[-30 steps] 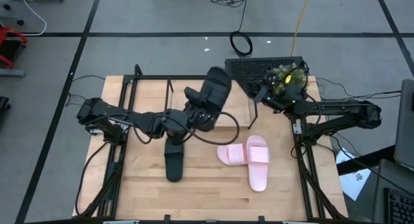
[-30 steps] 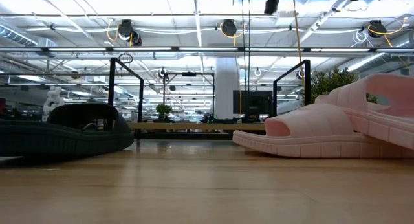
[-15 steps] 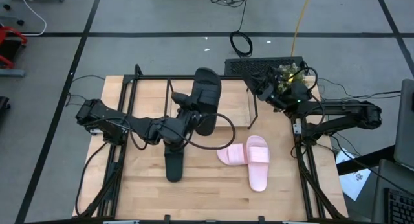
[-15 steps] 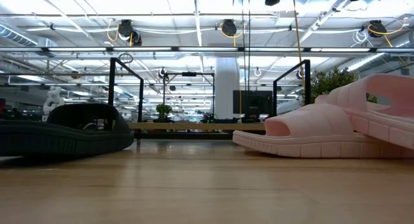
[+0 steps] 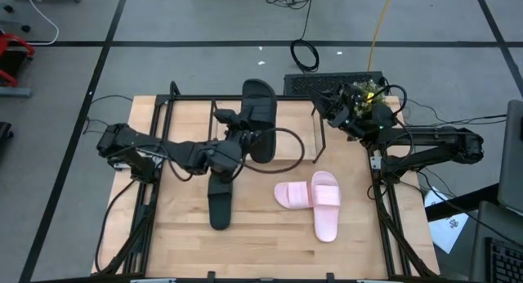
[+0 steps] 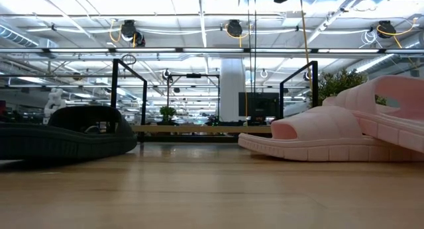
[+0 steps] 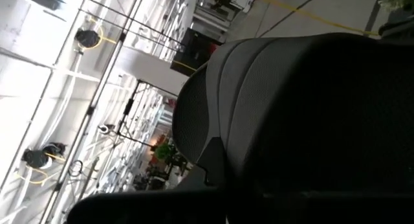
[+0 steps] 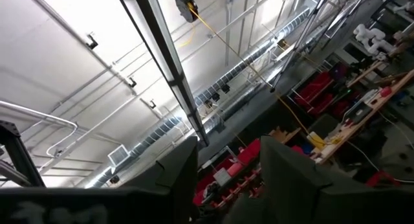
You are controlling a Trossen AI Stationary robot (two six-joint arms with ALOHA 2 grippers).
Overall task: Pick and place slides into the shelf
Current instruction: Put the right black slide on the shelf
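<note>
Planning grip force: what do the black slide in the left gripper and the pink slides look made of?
Held black slide: matte, no glare, likely moulded foam or rubber. Pink slides: one-piece look, ribbed sole edge, dull finish, probably soft foam.

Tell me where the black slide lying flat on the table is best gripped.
Probably from above, across the strap of the black slide: it lies flat, sole down, apart from the pink slides, and the arched strap is its one raised part that fingers can close around.
</note>
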